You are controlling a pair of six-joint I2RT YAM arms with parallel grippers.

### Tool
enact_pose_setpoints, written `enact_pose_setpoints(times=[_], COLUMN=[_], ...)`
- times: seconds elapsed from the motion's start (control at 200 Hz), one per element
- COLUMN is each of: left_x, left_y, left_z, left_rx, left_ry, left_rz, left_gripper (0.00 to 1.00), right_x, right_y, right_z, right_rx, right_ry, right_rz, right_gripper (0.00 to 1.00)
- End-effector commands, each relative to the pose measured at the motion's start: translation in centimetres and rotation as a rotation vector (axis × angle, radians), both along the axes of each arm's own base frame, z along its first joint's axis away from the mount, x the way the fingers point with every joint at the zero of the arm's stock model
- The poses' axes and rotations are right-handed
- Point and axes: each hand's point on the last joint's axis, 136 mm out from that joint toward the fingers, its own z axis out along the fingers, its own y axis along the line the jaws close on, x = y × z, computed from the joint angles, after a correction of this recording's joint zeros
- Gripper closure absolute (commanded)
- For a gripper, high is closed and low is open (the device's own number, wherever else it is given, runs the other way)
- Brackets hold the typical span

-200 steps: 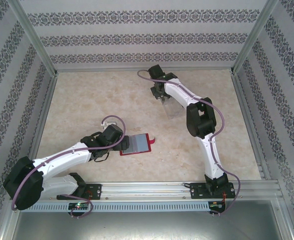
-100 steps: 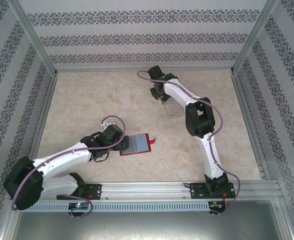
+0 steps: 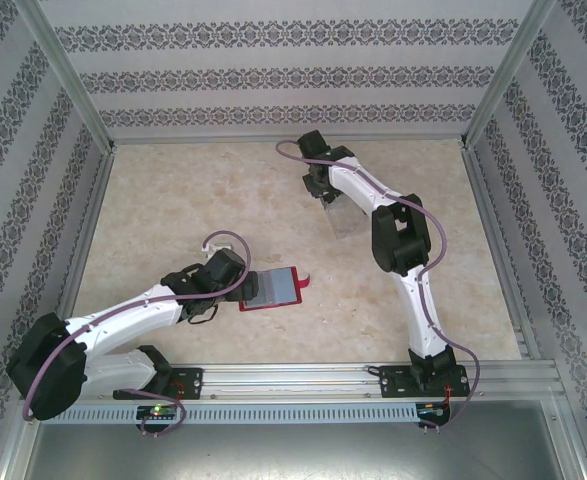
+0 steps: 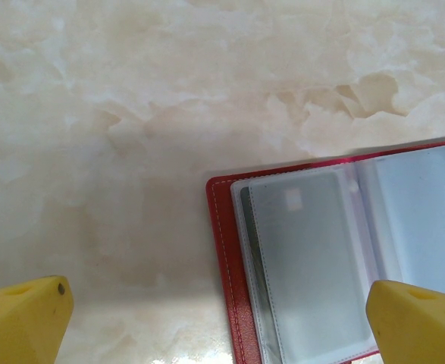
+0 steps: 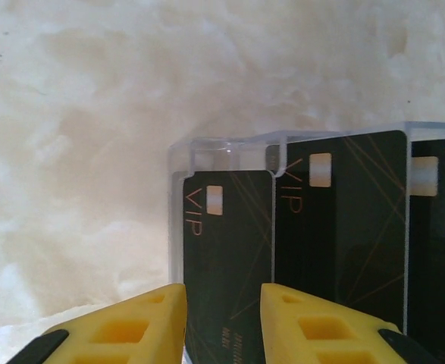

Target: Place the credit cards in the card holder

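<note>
Right wrist view, bottom edge: the right gripper (image 5: 222, 326) has its yellow fingers (image 5: 139, 326) a narrow gap apart, nothing pinched between them. Through that gap shows the lower part of a black card; I cannot tell whether either finger touches it. Just beyond, the credit cards (image 5: 340, 243) stand upright side by side, three in sight, faces to the camera, each marked VIP with a pale square near its top. They sit in the slots of a clear stand (image 5: 222, 152), whose rim rises just above the leftmost card. In the top view that stand sits upper centre, under the right arm's wrist.

Left wrist view: the left gripper (image 4: 220, 322) is spread wide, one fingertip in each bottom corner. The right-hand tip hangs over the card holder (image 4: 336, 258), which lies open flat at lower right, red rim outside, clear sleeves within. A dark edge shows behind the nearest sleeve. The marbled table (image 4: 131, 114) spreads around it.
</note>
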Motion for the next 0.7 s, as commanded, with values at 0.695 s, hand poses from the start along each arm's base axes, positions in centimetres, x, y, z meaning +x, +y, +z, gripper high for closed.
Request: enact_pose_setpoints(times=[0.695], left_x=[0.6], left_y=[0.3], left_z=[0.3], left_rx=[-0.001], left_ry=[-0.025], left_rz=[0.013], left_gripper=[0.00], right_x=[-0.8], right_y=[0.4], right_z=[-0.8], right_rx=[0.013], right_ry=[0.043], right_rz=[0.009], right_gripper=[0.73])
